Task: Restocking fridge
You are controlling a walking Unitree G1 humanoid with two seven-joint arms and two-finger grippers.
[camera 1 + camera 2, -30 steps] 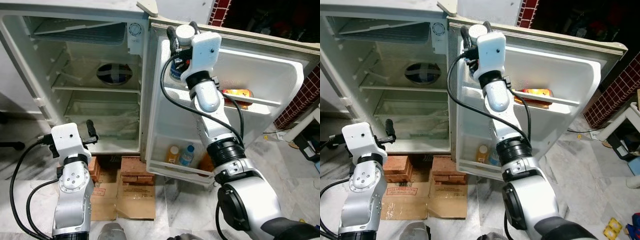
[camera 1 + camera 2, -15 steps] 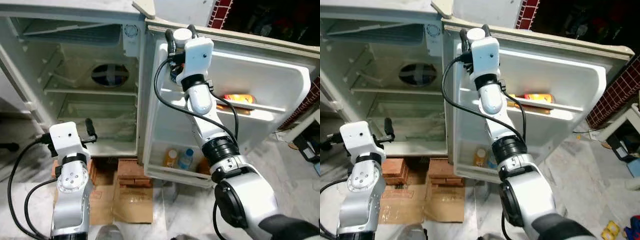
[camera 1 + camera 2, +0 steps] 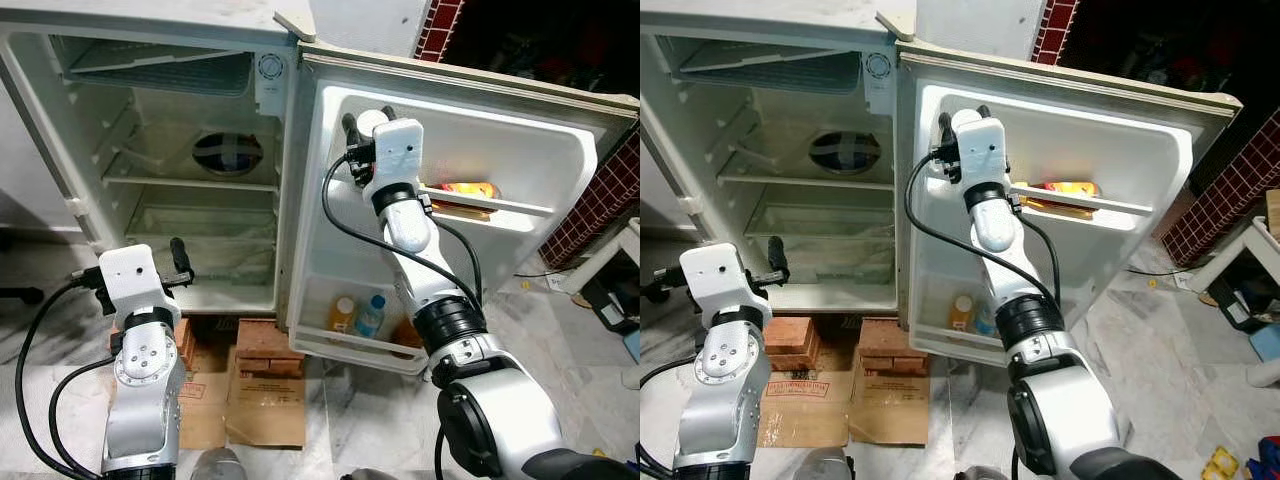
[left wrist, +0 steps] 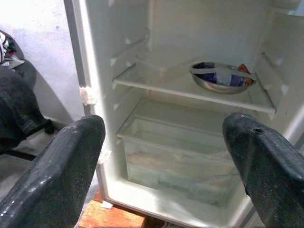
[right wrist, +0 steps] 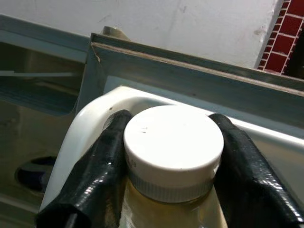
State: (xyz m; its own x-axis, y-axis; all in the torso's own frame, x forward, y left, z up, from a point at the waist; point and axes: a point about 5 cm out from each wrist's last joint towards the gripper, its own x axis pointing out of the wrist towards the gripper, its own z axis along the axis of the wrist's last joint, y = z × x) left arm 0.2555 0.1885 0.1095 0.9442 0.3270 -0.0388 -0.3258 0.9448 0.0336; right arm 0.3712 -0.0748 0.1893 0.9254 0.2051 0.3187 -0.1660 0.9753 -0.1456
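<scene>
My right gripper [image 3: 367, 126] is raised inside the open fridge door [image 3: 560, 150], at the left end of its upper shelf [image 3: 500, 205]. It is shut on a jar with a white cap [image 5: 173, 142] and pale yellowish contents; both black fingers [image 5: 102, 161] press the cap's sides. My left gripper [image 4: 171, 156] is open and holds nothing, low in front of the fridge's main compartment [image 3: 190, 200]. A steel bowl [image 4: 222, 77] sits on the middle shelf, above a clear drawer [image 4: 180, 159].
An orange packet [image 3: 468, 189] lies on the door's upper shelf. Two small bottles [image 3: 345, 312] [image 3: 373, 312] stand in the door's bottom shelf. The fridge rests on bricks [image 3: 268, 335], with cardboard [image 3: 265, 400] on the marble floor. A red brick wall [image 3: 600, 200] is at the right.
My right gripper has come down with the jar from the door's top edge to the upper door shelf. The camera shifted slightly. The left arm has stayed put.
</scene>
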